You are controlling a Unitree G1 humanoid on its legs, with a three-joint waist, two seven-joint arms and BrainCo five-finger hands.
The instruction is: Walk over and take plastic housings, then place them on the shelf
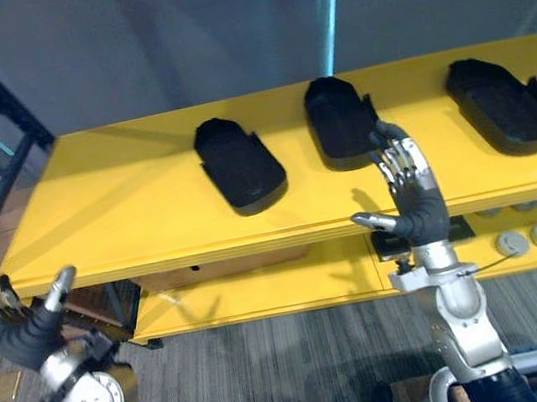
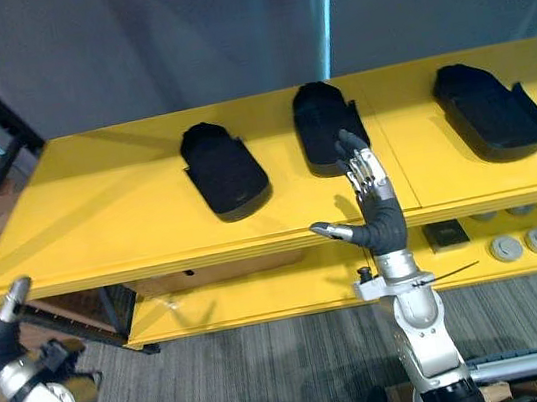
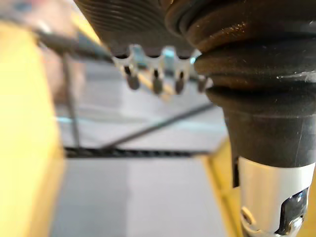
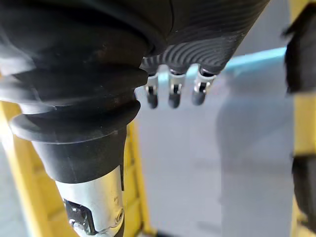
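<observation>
Black moulded housings on yellow shelf — R hand, L hand seemingly splayed, empty.

Three black plastic housings lie flat on the yellow top board of the shelf, in a row and well apart from one another. Each is a shallow, elongated shell, hollow side up, with a rounded near end and a squarer, notched far end. The left housing sits nearest the front edge, its near end angled to the right. The middle housing runs almost straight front to back. The right housing is angled like the left one.
</observation>
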